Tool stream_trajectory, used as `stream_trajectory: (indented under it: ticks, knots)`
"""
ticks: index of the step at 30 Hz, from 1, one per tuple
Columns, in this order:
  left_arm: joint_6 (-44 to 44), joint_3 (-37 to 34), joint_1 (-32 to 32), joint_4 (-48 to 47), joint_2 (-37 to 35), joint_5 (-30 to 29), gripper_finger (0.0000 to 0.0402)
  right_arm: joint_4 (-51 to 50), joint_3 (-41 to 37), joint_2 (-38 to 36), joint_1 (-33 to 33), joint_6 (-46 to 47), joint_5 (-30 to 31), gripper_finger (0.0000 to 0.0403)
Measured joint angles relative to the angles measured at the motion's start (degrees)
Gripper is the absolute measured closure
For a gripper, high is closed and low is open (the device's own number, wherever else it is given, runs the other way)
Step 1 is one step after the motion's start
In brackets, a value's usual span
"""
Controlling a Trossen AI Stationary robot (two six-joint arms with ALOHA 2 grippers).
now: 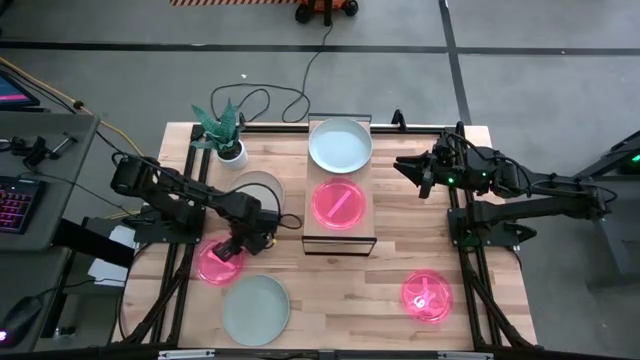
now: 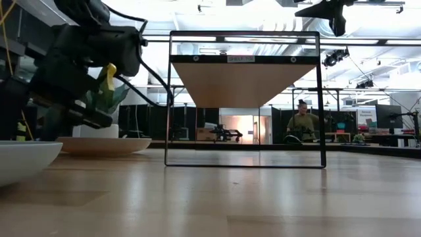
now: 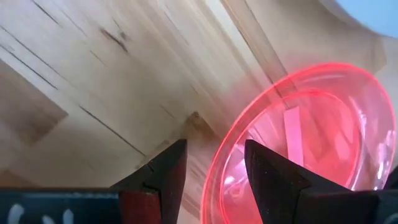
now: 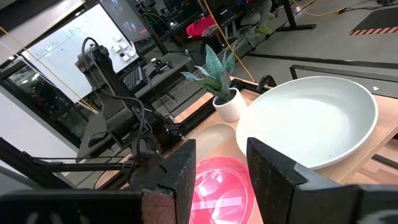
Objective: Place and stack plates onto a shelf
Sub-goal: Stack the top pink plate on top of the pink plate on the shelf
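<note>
Behind the table the lab stretches away, a person [image 2: 302, 118] far off at the back, but what matters sits on the light wooden tabletop [image 1: 350, 290]. Down its middle runs the shelf [image 1: 340, 243], long axis pointing away from the near edge, and it already carries two plates side by side rather than stacked: a pale plate [image 1: 340, 145] at the far end and a pink plate [image 1: 340, 205] next to it. The left gripper [image 1: 232, 247] is low at the left side, over the rim of another pink plate [image 1: 213, 262]; from its wrist, the fingers [image 3: 165, 174] stand apart with that plate's edge [image 3: 298, 143] running into the gap, one finger outside and one inside the rim. So the shelf lies to the right of this gripper, close by. Three more plates wait on the table: a pale one [image 1: 256, 310] just nearer the front, another pale one [image 1: 262, 187] by the small potted plant [image 1: 222, 128], and a pink one [image 1: 427, 296] well off at the front right. The right gripper [image 1: 410, 167] hangs beside the shelf's far end, fingers parted, empty.
</note>
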Motion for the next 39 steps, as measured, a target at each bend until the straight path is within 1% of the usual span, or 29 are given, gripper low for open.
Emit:
stream_trajectory:
  ticks: [4, 6, 12, 21, 34, 37, 39]
  knots:
    - [-1.7, -3.1, 0.1, 2.5, -0.4, 1.0, 0.0248, 0.0, 0.0, 0.0, 0.0, 0.1, 0.0, 0.0277]
    - [-2.1, -3.6, 0.1, 2.9, -0.5, 1.2, 0.0248, 0.0, 0.0, 0.0, 0.0, 0.1, 0.0, 0.0277]
    - [-2.4, -3.7, 0.2, 3.3, -0.3, 2.6, 0.025, -0.1, 0.0, 0.0, 0.0, 0.1, 0.0, 0.0277]
    - [-2.4, -3.8, 0.2, 2.2, -0.1, 3.4, 0.0277, -0.7, 0.0, 0.0, 0.0, 0.6, 0.0, 0.0277]
    - [-1.8, -4.1, 0.1, 1.5, 0.0, 4.9, 0.0279, -1.3, 0.0, 0.0, 0.0, 1.5, 0.0, 0.0277]
    - [-1.4, -4.1, 0.1, 1.7, 0.0, 4.2, 0.0287, -1.4, 0.0, 0.0, 0.0, 1.5, 0.0, 0.0277]
    - [-1.1, -4.1, 0.1, 1.8, 0.0, 3.6, 0.03, -1.4, 0.0, 0.0, 0.0, 1.5, 0.0, 0.0277]
